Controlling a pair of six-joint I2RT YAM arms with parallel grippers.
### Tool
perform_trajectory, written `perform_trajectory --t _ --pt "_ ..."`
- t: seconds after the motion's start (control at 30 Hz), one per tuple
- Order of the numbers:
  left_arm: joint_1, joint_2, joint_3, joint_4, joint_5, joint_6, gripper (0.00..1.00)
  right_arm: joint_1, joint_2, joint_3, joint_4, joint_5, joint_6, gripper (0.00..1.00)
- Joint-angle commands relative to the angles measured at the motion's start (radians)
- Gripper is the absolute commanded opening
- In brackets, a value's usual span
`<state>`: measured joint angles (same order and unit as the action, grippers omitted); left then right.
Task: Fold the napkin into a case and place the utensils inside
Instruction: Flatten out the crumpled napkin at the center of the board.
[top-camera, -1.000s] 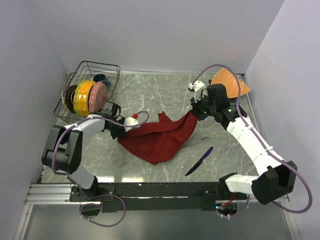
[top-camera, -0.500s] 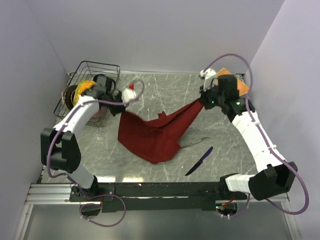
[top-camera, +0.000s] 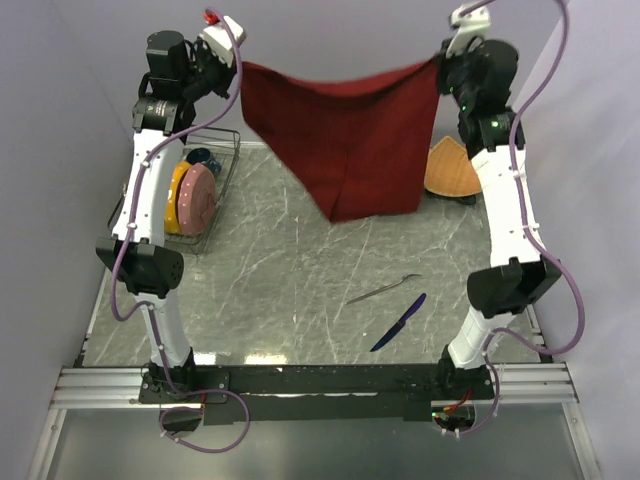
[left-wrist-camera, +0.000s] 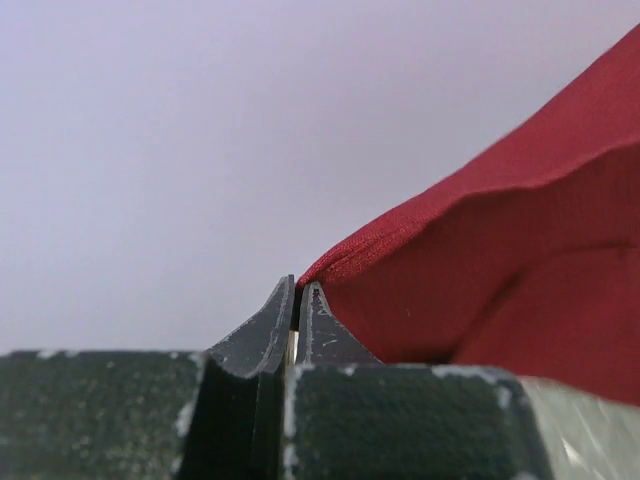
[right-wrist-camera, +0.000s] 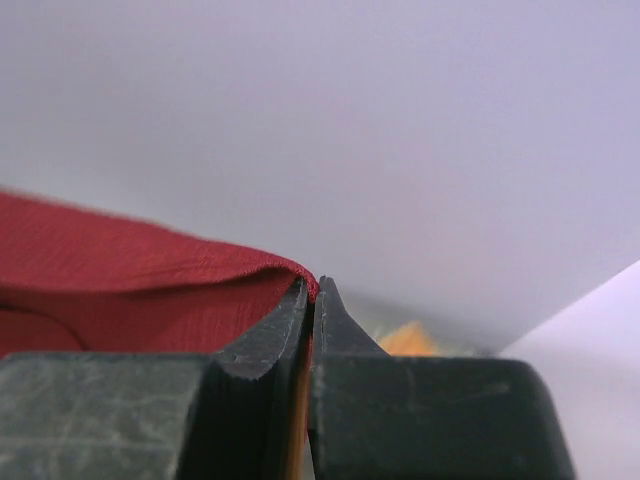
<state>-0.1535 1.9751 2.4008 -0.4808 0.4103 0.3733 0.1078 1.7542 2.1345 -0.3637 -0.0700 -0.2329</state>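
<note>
"Napkin (top-camera: 350, 140), where is it?"
"Hanging at the far side, spread between both arms, above the table (top-camera: 300, 260)."
"Grip?"
"Jaws pinched tight: left gripper (left-wrist-camera: 296, 290) on one top corner, right gripper (right-wrist-camera: 312, 290) on the other. The fork (top-camera: 383, 290) and knife (top-camera: 400, 322) lie near right."

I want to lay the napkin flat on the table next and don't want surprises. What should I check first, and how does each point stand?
1. The left gripper is shut on a top corner of the napkin: ok.
2. The right gripper is shut on the other top corner: ok.
3. Top edge stretched between the arms: ok.
4. Napkin hangs in a single layer: cannot tell.
5. The fork and knife lie on the table, nearer the bases, not under the napkin: ok.
</note>
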Motion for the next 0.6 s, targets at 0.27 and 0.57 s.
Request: perform_trajectory --t 0.27,0.57 --pt "0.077 -0.329 -0.459 0.154 0.189 -0.028 0.01 -0.065 -0.255 -0.459 0.284 -0.108 -0.115 0.00" --pt "0.104 -0.559 -0.551 0.102 0.335 -0.151 0.01 -0.063 -0.455 -0.447 0.235 -0.108 -0.005 0.00"
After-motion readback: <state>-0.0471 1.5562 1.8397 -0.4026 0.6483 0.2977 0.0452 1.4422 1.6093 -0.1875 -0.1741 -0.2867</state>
